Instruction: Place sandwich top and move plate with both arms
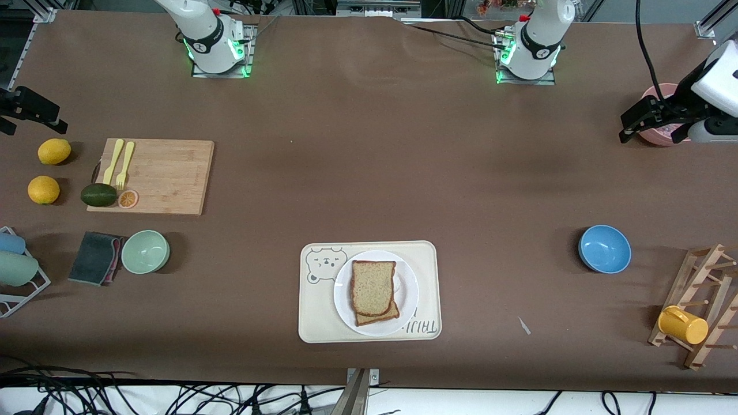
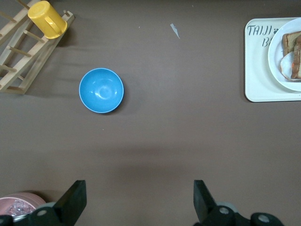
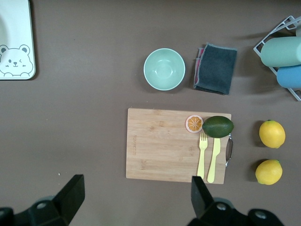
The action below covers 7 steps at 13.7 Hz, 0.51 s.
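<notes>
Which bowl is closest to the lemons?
The mint green bowl, sitting beside the dark folded cloth toward the right arm's end of the table. The blue bowl sits near the wooden rack at the left arm's end.

The top bread slice (image 1: 373, 286) hides most of the lower slice (image 1: 380, 316). The left hand (image 1: 640, 124) covers part of the pink bowl (image 1: 657, 95). The picture's edge cuts off the cup rack (image 1: 17, 282) and the wooden rack (image 1: 700, 305) at the table's ends.
</notes>
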Tool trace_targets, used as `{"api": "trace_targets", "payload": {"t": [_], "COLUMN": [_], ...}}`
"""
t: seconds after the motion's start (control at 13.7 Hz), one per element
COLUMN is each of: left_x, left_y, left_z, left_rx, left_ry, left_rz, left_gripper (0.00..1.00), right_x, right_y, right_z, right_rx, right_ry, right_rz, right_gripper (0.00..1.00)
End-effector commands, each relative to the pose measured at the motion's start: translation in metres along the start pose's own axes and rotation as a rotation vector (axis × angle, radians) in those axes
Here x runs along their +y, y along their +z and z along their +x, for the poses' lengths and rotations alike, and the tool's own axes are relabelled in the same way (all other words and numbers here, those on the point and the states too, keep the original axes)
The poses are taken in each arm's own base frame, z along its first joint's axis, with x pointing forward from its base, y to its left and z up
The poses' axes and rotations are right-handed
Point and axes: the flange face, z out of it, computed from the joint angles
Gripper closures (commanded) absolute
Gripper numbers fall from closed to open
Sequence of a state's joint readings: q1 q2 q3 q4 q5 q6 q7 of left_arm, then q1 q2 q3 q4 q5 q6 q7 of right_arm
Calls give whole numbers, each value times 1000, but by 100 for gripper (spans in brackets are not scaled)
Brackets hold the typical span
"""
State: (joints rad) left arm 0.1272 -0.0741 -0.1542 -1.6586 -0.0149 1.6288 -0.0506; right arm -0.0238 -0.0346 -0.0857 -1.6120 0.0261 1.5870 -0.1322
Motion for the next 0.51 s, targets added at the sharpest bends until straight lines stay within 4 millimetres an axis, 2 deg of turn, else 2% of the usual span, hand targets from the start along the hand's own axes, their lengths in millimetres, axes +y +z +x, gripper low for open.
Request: {"api": "trace_targets", "payload": {"t": [0.0,0.44], "left_x": [-4,-6], "left_y": [-11,-8], "left_z": [-3,-1], "left_rx": [4,-2], "left_ry": [-12,-3], "left_rz": [19,17], "left_gripper": [0,0], "right_x": [-3,-5], "right_y": [-10,-18], "right_z": [-7,-14], "right_rx": [6,9], "right_ry": [-22,-25], "right_rz": [2,4], "right_gripper": [0,0]}}
